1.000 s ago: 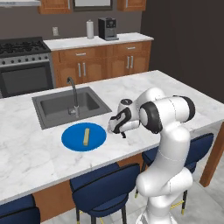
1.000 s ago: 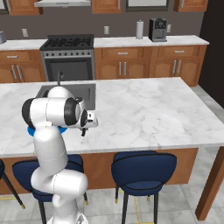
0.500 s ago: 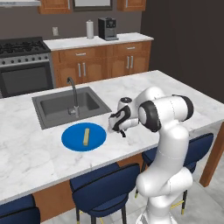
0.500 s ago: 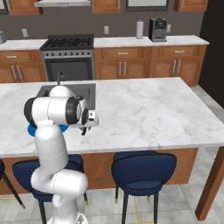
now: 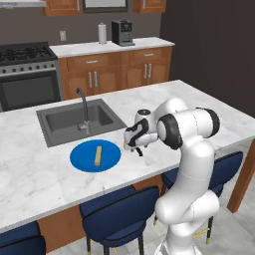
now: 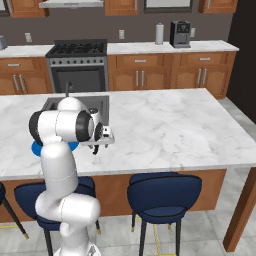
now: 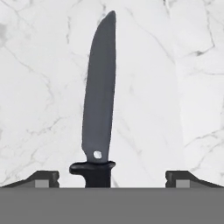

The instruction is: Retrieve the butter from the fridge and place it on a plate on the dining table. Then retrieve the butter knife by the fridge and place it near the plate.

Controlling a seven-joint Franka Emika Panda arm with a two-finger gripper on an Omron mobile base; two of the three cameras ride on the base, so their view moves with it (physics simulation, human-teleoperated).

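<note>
Compared with a second ago the arm has barely budged, but the gripper (image 7: pixel 112 177) has let go and its jaws now stand spread wide with nothing pinched between them. The butter knife (image 7: pixel 99 105) is a slim dark grey blade with a black handle and a little rivet hole near the guard, lying flat on the white marble dining table (image 5: pixel 45 174) between the fingertips (image 7: pixel 43 177) without touching either. The butter (image 5: pixel 98 154) sits on the blue plate (image 5: pixel 82 159), just to the gripper's (image 5: pixel 135 146) left by the sink (image 5: pixel 69 122).

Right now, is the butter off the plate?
No, the butter lies on the blue plate beside the sink.
</note>
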